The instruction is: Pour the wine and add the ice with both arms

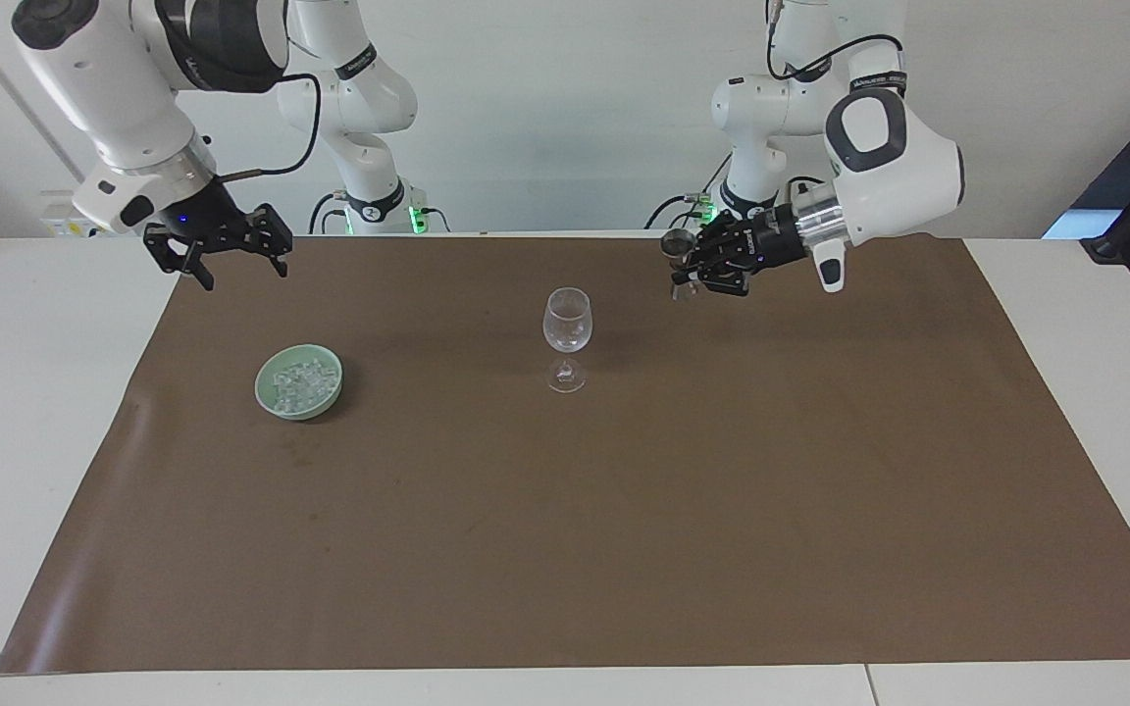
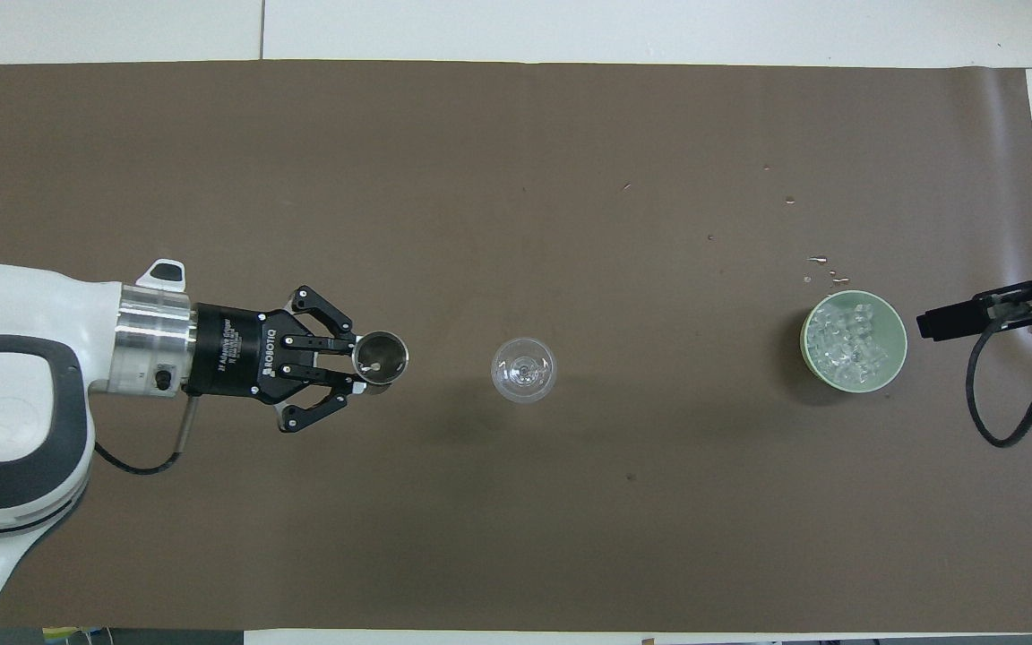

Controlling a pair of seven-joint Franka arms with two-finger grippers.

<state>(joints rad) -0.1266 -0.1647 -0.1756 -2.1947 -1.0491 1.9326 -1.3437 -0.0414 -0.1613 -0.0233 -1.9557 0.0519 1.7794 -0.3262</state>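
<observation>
Step in hand: pouring stage, as I am reading it; carry not yet at the glass.
Left gripper (image 1: 689,268): clamping a small metal measuring cup (image 2: 380,358) from the side, holding it roughly upright in the air over the brown mat (image 1: 624,549), toward the left arm's end of the counter (image 1: 35,324).
Wine glass (image 1: 566,336): standing upright mid-mat, looking empty; cup and glass well apart.
Green bowl (image 2: 898,356): sitting on the mat toward the right arm's end, holding the ice (image 2: 849,345), many clear cubes heaped inside.
Right gripper (image 1: 229,253): hanging in the air over the mat's edge near the bowl, fingers spread apart, gripping nothing; moving in toward the bowl.
Spill marks: a few droplets lying on the mat just beside the bowl, farther from the robots.
Next move calls for: bringing the cup's lip above the glass rim, then tipping slowly so the stream is landing inside the narrow bowl.
Risk: the stemmed glass is likely tipping easily if bumped.
</observation>
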